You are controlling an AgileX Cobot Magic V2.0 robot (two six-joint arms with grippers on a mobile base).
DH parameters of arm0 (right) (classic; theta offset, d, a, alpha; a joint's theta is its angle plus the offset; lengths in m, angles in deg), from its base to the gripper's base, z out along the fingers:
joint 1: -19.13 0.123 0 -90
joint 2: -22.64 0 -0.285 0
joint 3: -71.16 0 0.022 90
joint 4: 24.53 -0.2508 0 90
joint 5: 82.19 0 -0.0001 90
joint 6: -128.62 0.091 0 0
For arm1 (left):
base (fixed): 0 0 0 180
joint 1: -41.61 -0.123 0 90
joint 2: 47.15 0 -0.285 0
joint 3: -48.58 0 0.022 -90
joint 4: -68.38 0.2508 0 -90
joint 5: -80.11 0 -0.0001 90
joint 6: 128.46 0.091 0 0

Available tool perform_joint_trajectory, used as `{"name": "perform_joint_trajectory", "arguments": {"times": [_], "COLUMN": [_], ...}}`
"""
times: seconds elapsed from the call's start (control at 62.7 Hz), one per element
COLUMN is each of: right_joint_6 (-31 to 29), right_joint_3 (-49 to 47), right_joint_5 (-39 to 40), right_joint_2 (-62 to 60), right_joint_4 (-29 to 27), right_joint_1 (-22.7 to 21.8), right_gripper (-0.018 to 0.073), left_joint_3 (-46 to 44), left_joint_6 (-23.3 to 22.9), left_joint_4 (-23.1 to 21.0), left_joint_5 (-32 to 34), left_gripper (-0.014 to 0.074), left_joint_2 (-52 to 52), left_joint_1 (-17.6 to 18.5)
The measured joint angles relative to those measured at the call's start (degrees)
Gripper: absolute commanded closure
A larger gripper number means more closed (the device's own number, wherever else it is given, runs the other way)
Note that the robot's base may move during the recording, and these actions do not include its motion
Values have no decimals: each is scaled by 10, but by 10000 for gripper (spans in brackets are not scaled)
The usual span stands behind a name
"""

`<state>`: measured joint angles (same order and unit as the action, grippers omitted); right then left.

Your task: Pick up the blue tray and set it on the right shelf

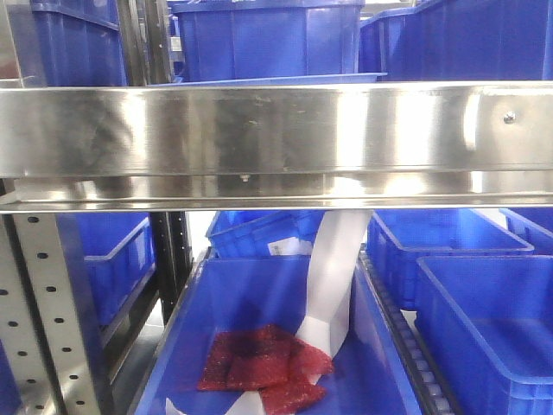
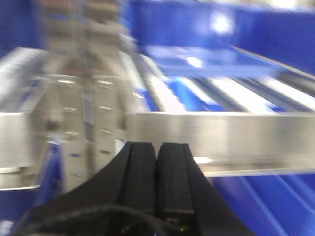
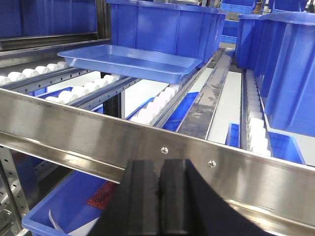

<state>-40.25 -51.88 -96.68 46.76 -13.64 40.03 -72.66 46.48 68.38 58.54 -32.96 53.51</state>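
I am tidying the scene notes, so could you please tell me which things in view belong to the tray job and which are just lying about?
Belonging to the job:
blue tray
right shelf
left gripper, shut
right gripper, shut

Just lying about:
deep blue bins
red mesh bags
white paper strip

One blue tray (image 3: 130, 61) on one right shelf (image 3: 147, 135). Two tools: left tool (image 2: 157, 162), right tool (image 3: 160, 184). Deep bins uncounted, cropped.

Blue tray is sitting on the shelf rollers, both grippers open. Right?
Not quite: both are shut. The right gripper and left gripper each show fingers pressed together in their wrist views. The blue tray does sit on the rollers.
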Motion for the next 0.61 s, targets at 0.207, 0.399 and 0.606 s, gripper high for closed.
{"name": "perform_joint_trajectory", "arguments": {"times": [0.207, 0.399, 0.606], "right_joint_6": [0, 0, 0], "right_joint_3": [0, 0, 0], "right_joint_5": [0, 0, 0], "right_joint_2": [0, 0, 0], "right_joint_4": [0, 0, 0], "right_joint_1": [0, 0, 0], "right_gripper": [508, 508, 508], "left_joint_3": [144, 201, 201], "left_joint_6": [24, 25, 25], "left_joint_4": [-47, -48, -49], "left_joint_5": [96, 171, 176], "left_gripper": [645, 645, 645], "left_joint_2": [-69, -71, -71], "left_joint_1": [-95, -103, -103]}}
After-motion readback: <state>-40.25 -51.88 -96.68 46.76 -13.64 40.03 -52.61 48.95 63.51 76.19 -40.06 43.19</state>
